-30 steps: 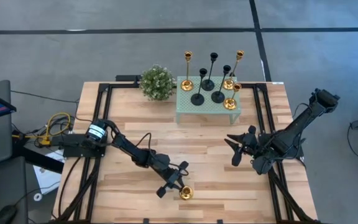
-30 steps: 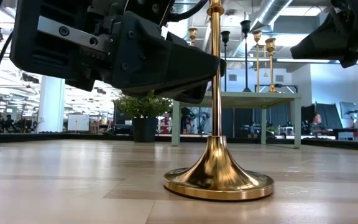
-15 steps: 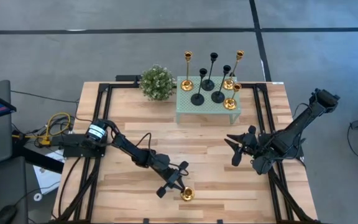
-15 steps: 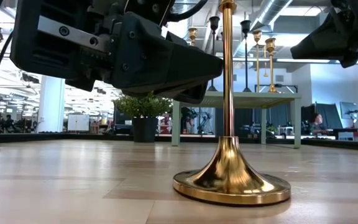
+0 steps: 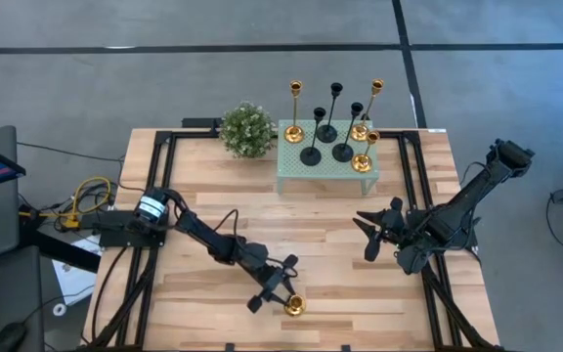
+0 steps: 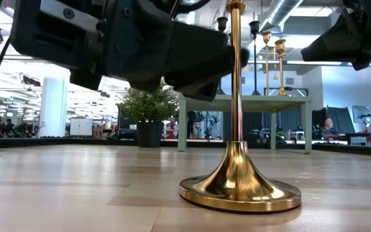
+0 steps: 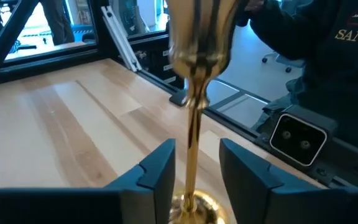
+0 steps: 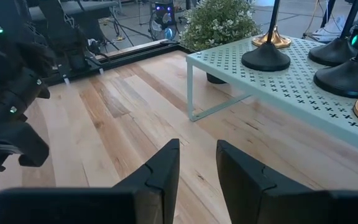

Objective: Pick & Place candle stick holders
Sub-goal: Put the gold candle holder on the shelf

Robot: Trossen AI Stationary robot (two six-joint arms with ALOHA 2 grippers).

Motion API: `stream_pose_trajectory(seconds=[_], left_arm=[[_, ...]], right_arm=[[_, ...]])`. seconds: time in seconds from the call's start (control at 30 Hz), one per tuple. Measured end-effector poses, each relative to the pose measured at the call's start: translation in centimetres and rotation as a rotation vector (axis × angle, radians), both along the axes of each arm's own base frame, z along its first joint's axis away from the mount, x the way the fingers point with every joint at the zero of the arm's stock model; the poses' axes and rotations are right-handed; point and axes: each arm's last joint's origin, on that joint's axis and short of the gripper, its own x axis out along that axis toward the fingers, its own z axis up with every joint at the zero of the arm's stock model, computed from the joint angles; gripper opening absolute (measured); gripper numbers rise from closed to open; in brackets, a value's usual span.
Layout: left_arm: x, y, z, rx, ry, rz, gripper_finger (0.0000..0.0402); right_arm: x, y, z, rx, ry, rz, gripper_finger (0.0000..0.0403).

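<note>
A tall shiny gold candle stick holder (image 5: 294, 306) stands upright on its round base (image 6: 239, 193) near the table's near edge. My left gripper (image 5: 281, 292) is open, with one finger on either side of the holder's thin stem (image 7: 191, 155) and a gap on both sides. Several more holders, gold (image 5: 294, 125) and matte black (image 5: 311, 154), stand on the mint green perforated stand (image 5: 301, 174) at the far edge. My right gripper (image 5: 368, 236) is open and empty at the table's right middle.
A round green bushy plant (image 5: 247, 129) stands left of the mint stand. Black frame rails (image 5: 154, 196) run along the table's left and right sides. A person in dark clothing (image 7: 316, 56) is beyond the near edge. Bare wood lies between the two arms.
The gold holder has slid a little toward the table's near edge, upright with its base on the wood, then stayed still. In the last half second my left gripper has shifted around the stem and tipped slightly.
</note>
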Motion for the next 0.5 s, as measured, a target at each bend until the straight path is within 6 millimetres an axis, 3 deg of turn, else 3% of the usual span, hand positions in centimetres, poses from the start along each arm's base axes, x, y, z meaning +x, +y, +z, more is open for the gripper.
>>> stream_pose_trajectory(seconds=[0.17,0.5], left_arm=[[0.15,-0.36,0.49,-0.005,-0.018,-0.007,0.0130],[0.18,-0.43,0.46,-0.004,-0.015,0.054,0.0096]], right_arm=[[0.00,0.00,0.00,0.000,0.000,0.000,0.0097],[0.00,0.00,0.00,0.000,0.000,0.000,0.0097]])
